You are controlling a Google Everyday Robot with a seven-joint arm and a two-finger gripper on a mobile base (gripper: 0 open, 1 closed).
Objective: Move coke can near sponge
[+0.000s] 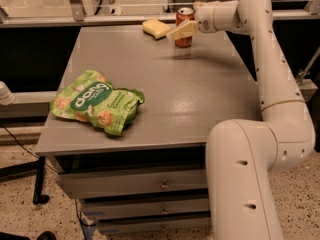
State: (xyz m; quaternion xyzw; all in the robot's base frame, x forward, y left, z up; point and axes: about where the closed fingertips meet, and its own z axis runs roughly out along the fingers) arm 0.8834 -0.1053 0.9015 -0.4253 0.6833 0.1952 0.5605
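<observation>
The red coke can [184, 16] stands upright on the grey table [200, 94] near its far edge. The pale yellow sponge [155, 28] lies just left of it, a small gap between them. My gripper [180, 30] reaches in from the right at the can's height. It is open, with one cream-yellow finger [183, 31] crossing in front of the can's middle. The other finger is hidden behind the can.
A green crinkled snack bag [97, 102] lies at the table's front left. A rail and glass panel [120, 18] run behind the far edge. My white arm [272, 64] arches along the table's right side. Drawers [135, 184] sit under the tabletop.
</observation>
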